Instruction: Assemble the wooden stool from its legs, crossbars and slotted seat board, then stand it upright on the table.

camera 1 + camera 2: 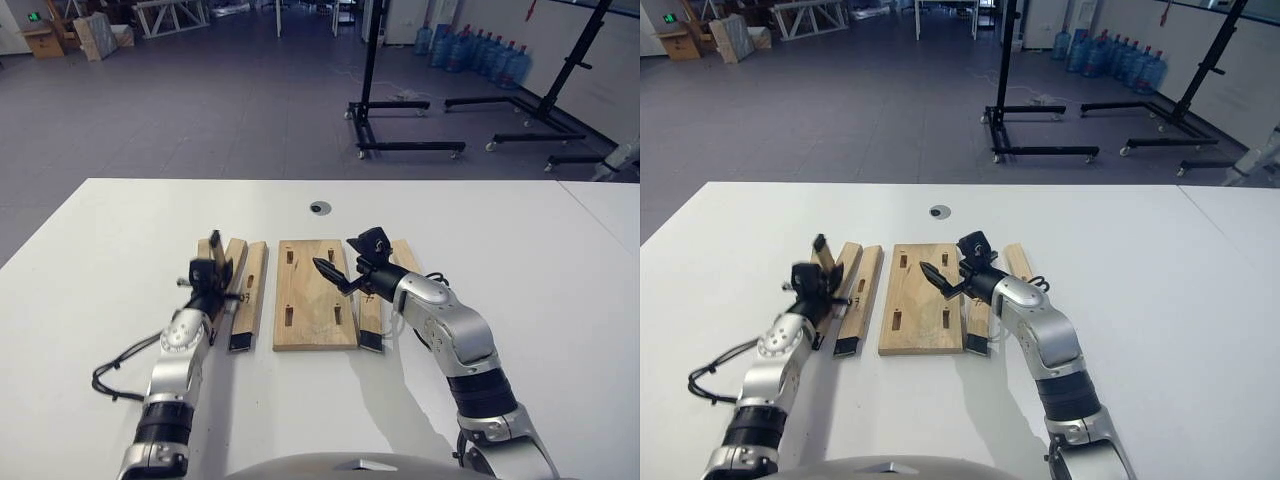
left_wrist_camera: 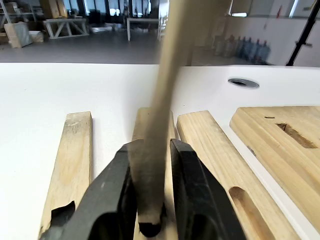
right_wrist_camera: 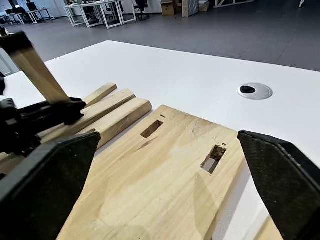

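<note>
Left wrist view | left gripper [image 2: 152, 150] clamps tilted wooden bar [image 2: 172, 75]; right gripper [image 3: 169, 137] spread above seat board [image 3: 165, 185]

Head stereo, wrists: shared seat board [image 1: 305, 300]

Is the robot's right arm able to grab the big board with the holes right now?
Probably yes. The right pincer is open and hangs over the seat board, with nothing lying on top of the board. It lies flat on the table, though, so getting hold of an edge might be tricky.
</note>
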Controlling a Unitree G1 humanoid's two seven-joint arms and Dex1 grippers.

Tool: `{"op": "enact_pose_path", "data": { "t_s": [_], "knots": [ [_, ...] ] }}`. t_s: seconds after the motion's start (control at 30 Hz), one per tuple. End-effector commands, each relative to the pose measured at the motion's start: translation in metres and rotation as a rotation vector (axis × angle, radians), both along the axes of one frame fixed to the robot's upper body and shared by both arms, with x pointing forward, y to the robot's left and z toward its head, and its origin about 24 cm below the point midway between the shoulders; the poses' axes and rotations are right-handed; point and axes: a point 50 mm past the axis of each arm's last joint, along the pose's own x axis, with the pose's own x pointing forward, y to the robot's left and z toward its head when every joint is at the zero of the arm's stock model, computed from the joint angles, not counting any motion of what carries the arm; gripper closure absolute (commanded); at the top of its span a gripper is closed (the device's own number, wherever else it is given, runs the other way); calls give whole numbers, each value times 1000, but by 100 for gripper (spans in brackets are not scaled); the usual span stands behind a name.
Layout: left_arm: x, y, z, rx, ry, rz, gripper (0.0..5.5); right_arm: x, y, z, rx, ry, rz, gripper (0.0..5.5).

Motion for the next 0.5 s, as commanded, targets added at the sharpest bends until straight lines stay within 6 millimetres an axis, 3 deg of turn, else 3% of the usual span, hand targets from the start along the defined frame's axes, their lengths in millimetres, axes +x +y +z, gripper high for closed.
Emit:
{"op": "enact_pose_path", "data": {
  "t_s": [0.03, 0.13, 0.27, 0.5],
  "knots": [
    [0, 3, 0, -12, 19, 18, 403, 1, 0, 1, -4, -8, -3, 44],
    [1, 4, 4, -16, 0, 23, 355, 0, 0, 1, -4, -8, -4, 44],
    [6, 3, 28, -9, -76, 17, 311, 0, 0, 0, -5, -7, -6, 44],
    [14, -11, 151, 36, -350, -72, 297, 0, 1, 1, -4, -9, -6, 44]
  ]
}}
